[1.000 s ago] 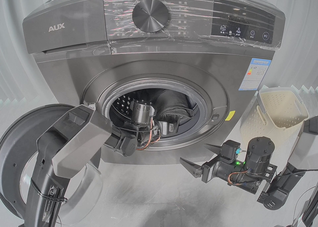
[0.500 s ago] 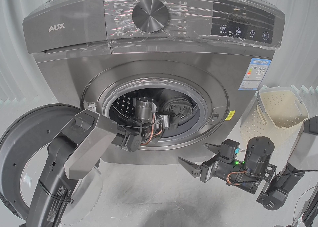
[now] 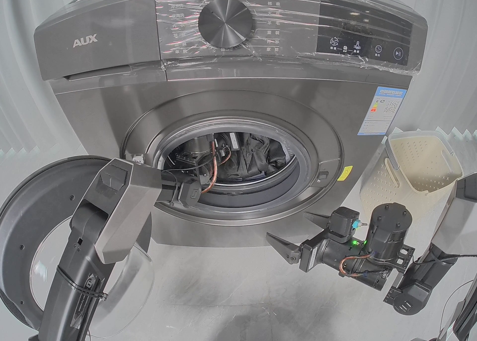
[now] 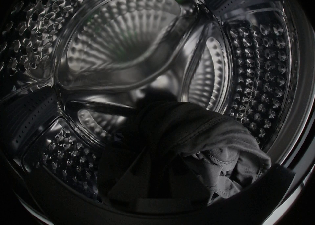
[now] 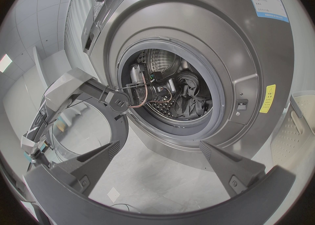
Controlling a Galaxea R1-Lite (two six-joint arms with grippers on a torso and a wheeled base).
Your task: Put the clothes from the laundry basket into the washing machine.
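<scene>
Head view: left gripper (image 3: 232, 144) inside washing machine (image 3: 223, 93) at dark clothes (image 3: 256, 155), grip cannot be told; right gripper (image 3: 287, 225) spread, empty; laundry basket (image 3: 417, 168) alongside | Left wrist: clothes heaped low in drum (image 4: 124, 38) | Right wrist: same | Step: likely depositing; next: release if needed, draw arm clear of door rim.

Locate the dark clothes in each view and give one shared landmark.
Head view: dark clothes in the washing machine's round opening, right half.
Left wrist view: clothes heaped on the drum floor, close to the camera.
Right wrist view: clothes inside the opening, just past the left arm.
Shared landmark: the steel drum, seen through the opening from outside, from within by the left wrist.
</scene>
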